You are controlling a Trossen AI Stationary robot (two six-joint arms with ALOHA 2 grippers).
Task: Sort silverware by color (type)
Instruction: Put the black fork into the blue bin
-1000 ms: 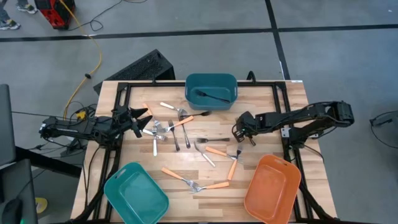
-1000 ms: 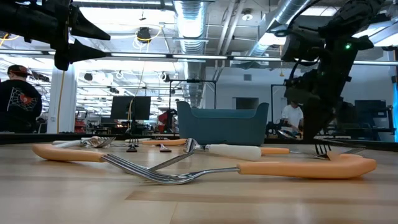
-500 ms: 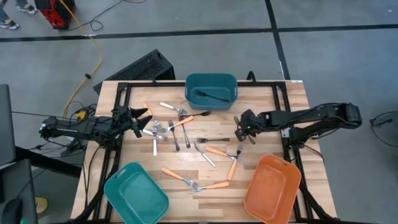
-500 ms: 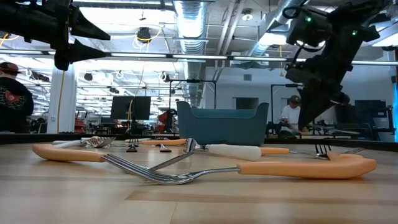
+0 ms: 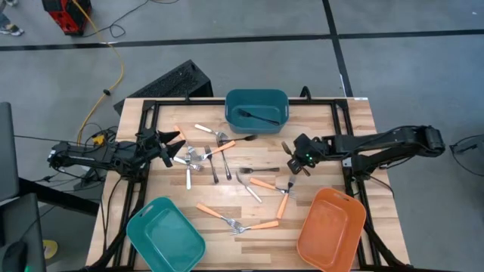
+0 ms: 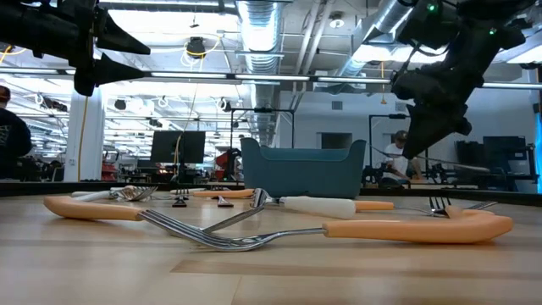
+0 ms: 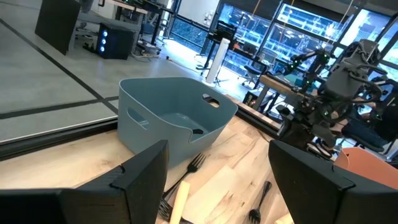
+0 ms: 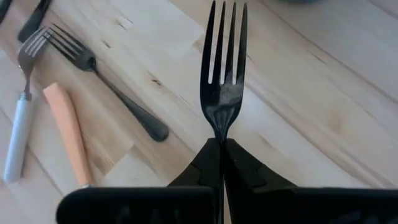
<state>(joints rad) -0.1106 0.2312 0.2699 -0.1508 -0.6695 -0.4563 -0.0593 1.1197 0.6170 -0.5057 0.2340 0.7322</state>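
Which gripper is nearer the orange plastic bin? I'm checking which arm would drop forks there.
Right. The right gripper, shut on a black fork, hovers just beyond the orange plastic bin. The left gripper, open, waits at the table's opposite side.

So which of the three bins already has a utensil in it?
The dark teal bin at the far edge; a black fork lies inside. The other two look empty.

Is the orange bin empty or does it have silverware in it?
Empty: the high view shows the orange bin's bare floor, no utensil inside.
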